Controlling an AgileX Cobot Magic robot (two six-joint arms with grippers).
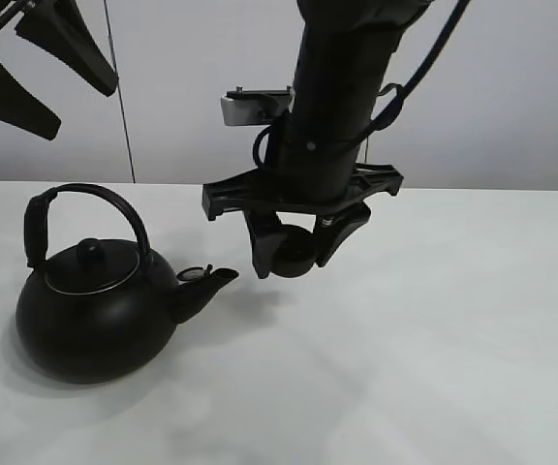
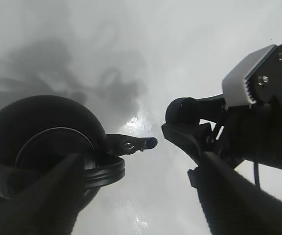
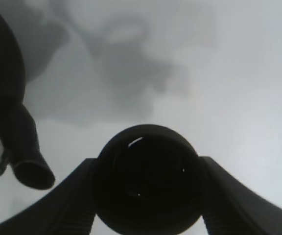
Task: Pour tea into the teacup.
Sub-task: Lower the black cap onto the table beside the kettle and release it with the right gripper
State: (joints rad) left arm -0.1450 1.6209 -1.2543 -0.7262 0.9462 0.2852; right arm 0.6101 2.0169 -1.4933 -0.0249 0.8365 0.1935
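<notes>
Right hand (image 1: 295, 262) clamps teacup (image 1: 294, 250) just beside kettle (image 1: 95, 315) spout (image 1: 206, 286); likely light, rigid. Left hand (image 2: 138, 166) wide; kettle likely heavy, take arched handle (image 1: 90, 189).

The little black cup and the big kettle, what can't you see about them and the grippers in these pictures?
Right wrist view: the inside of the teacup is all dark, so tea or no tea cannot be told.
Exterior high view: the lid covers whatever is in the kettle.
Exterior high view: the left gripper is cut off by the top-left edge; only its finger ends show.
</notes>
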